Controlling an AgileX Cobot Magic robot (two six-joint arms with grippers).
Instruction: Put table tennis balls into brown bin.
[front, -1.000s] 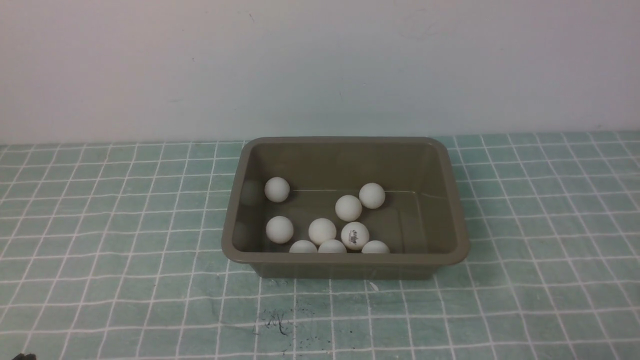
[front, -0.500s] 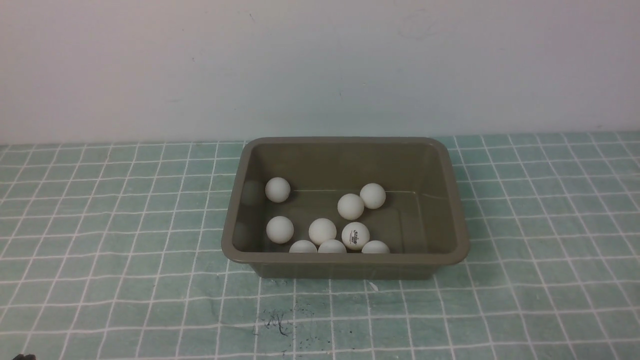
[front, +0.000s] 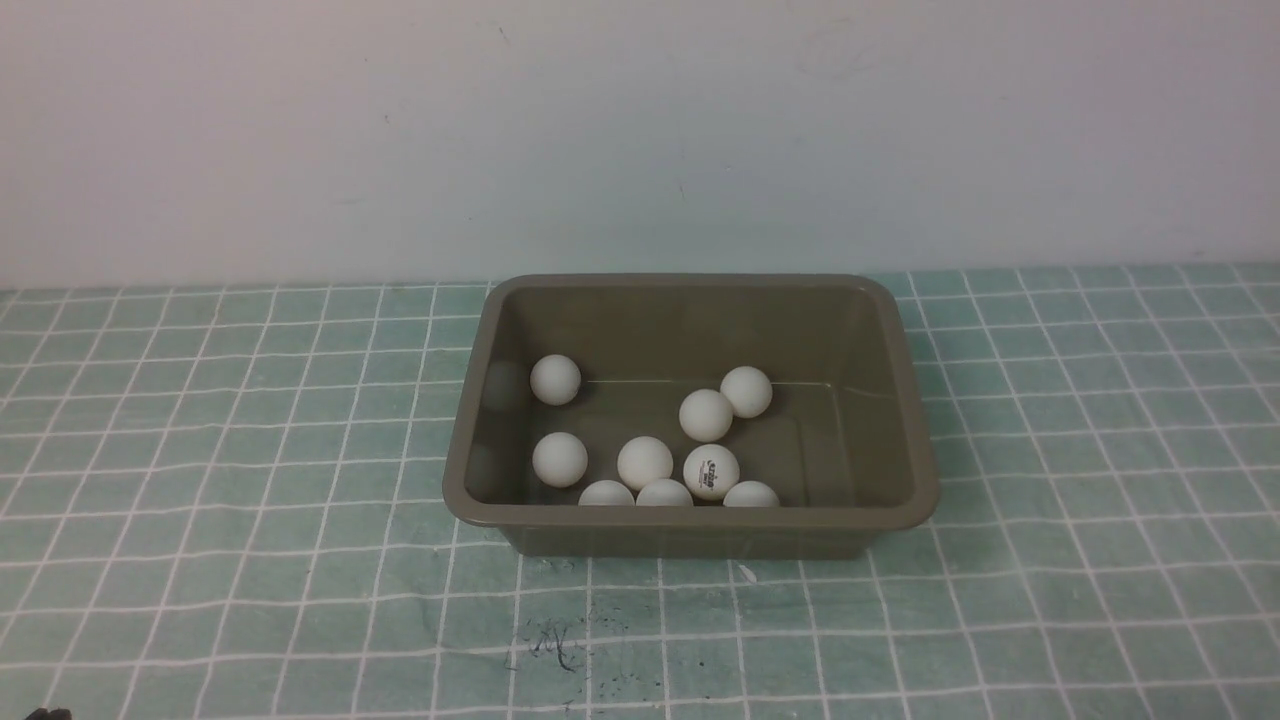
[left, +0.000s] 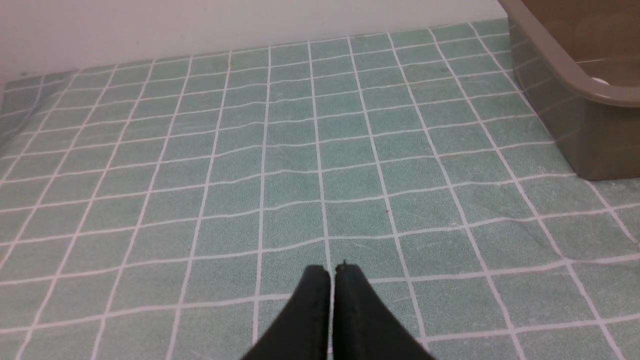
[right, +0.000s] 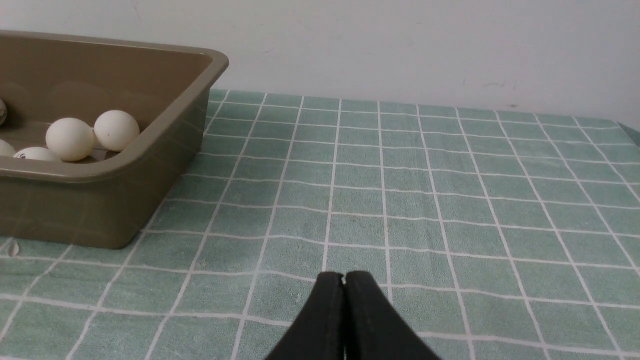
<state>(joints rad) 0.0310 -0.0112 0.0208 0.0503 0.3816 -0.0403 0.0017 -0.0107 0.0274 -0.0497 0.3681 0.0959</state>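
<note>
Wall, pale: spans the far side in the front view; both wrist views catch a strip of it.
Table, green with a white grid: bare cloth runs well out on both sides of the bin and on its near side in the front view; each wrist view takes in one side stretch, with bare cloth around the fingertips.
Brown bin: upright on the table, near the middle of the front view, its far rim close to the wall. The left wrist view has only one end of it, the right wrist view the other, each showing a sloping outer side that the front view mostly hides.
Left fingers: dark, pointing out over the table, tips together with a thin slit between, empty. The front view has just a dark scrap at its near left corner.
Right fingers: pressed together, empty, pointing out over the table; out of the front view.
Table tennis balls: nine, all inside the bin. Three are part-hidden by the near rim; one shows a dark logo. The left wrist view gives only a white sliver past the rim, the right wrist view a few at the bin's edge.
</note>
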